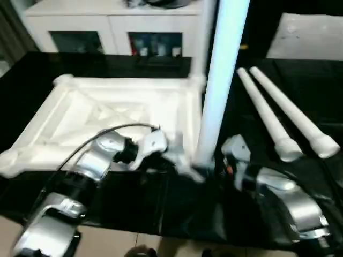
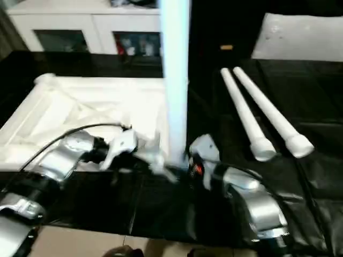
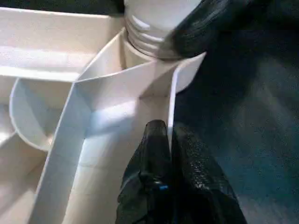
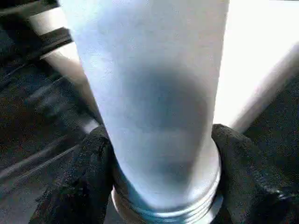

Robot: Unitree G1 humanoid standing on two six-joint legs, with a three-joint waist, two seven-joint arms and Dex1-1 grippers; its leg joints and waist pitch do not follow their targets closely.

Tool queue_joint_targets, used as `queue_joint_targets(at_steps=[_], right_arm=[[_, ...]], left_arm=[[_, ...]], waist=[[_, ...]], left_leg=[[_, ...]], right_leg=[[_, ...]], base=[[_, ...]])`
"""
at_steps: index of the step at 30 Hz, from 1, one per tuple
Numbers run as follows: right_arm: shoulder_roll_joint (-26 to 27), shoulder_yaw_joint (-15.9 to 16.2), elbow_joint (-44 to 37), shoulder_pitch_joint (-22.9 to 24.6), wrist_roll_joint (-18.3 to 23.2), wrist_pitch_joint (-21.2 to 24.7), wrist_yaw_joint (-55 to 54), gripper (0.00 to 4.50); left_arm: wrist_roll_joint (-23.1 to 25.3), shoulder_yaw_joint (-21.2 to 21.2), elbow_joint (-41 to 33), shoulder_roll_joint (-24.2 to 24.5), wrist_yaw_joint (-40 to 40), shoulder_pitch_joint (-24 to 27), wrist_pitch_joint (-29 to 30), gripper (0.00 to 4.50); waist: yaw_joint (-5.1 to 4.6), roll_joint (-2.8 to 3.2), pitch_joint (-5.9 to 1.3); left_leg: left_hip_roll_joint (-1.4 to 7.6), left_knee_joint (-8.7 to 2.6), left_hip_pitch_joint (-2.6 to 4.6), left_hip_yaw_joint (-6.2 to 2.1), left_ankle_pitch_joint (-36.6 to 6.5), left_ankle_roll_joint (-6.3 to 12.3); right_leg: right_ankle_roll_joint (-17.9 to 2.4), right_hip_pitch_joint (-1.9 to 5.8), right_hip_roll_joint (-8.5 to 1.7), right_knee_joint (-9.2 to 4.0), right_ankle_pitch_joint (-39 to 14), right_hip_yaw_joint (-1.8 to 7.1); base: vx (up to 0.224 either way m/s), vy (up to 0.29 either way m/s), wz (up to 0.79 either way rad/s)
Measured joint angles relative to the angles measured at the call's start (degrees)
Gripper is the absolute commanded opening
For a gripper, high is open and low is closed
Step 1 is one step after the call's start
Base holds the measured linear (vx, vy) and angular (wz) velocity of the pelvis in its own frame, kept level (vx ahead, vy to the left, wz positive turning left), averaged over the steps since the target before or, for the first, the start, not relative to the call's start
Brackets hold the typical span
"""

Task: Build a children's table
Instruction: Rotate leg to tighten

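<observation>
Right wrist view: right gripper (image 4: 161,177) clasps the upright leg (image 4: 149,93) to seat it; left gripper (image 3: 169,140), pinched closed on the rim, steadies the tabletop (image 3: 117,93).

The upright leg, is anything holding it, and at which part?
The right end effector grips the upright leg at its bottom end, just above the threads, one finger each side. The left end effector is shut on the tabletop wall.
</observation>
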Motion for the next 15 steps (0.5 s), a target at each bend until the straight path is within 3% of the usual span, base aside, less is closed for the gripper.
queue_joint_targets(at_steps=[3, 8, 10, 15], right_arm=[[4.31, -2.87, 1.75, -1.82, -1.36, 0.95, -9.07, 2.73], [7.7, -3.74, 3.41, -3.76, -3.93, 0.87, -16.91, 2.73], [8.31, -3.79, 3.54, -3.82, -4.78, 0.48, -17.96, 3.29], [9.34, -3.53, 2.74, -2.35, -5.54, -1.1, -18.47, 3.78]], left_arm=[[0.01, 1.16, -0.94, -4.65, 7.38, -0.08, 5.26, 0.0], [0.73, 1.46, -1.28, -7.78, 13.97, -0.08, 6.75, 0.0], [1.31, 1.44, -1.66, -8.15, 14.59, -0.07, 7.08, 0.0], [2.75, 1.29, -2.89, -8.17, 16.95, 0.08, 7.54, 0.0]], waist=[[-0.78, 0.01, -0.01], [-0.88, 0.1, -0.07], [-0.88, 0.1, -0.07], [-1.59, 0.05, -0.04]], left_leg=[[-0.03, -0.03, -0.02, 0.01, -0.01, 0.0], [0.01, -0.19, -0.03, 0.0, 0.2, 0.32], [0.01, -0.18, -0.06, 0.0, 0.2, 0.32], [0.0, -0.14, -0.11, 0.0, 0.18, 0.35]], right_leg=[[-0.11, -0.02, 0.0, -0.02, 0.07, 0.03], [-0.06, -0.07, 0.02, 0.02, 0.04, -0.06], [-0.06, -0.07, 0.01, -0.01, 0.04, -0.06], [-0.07, -0.09, 0.01, -0.05, 0.04, -0.06]], base=[[0.0, 0.0, 0.0], [0.0, 0.0, 0.0], [0.0, 0.0, 0.0], [0.0, 0.0, 0.0]])
